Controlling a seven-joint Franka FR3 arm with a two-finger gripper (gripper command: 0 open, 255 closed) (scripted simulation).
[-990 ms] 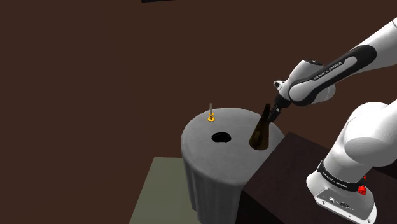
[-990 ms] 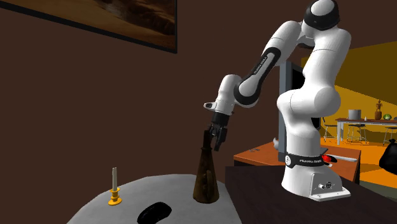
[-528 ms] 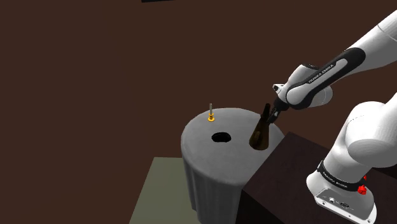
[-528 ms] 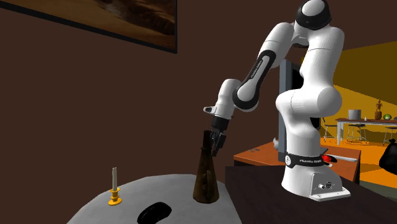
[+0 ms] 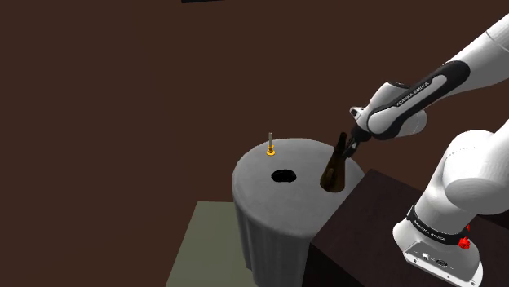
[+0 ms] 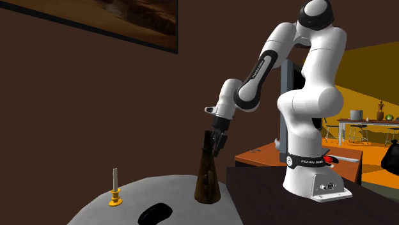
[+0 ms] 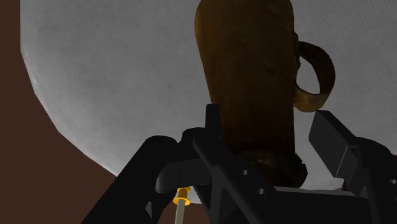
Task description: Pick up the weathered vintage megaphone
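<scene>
Round grey bench (image 5: 265, 214) at centre frame, small gold candlestick (image 5: 270, 149) at its upper-left rim, black oval thing (image 5: 284, 175) mid-top, brown megaphone (image 5: 334, 173) upright on its bell at the bench's right edge, jaws parted astride its narrow top, not clasping it

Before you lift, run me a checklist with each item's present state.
1. Megaphone upright on the grey table: ok.
2. End effector straddles its narrow end: ok.
3. Fingers clamped on it: not ok; they are open and one stands off it.
4. Handle clear of the fingers' closing path: cannot tell.
5. Candlestick and black object apart from the megaphone: ok.
</scene>
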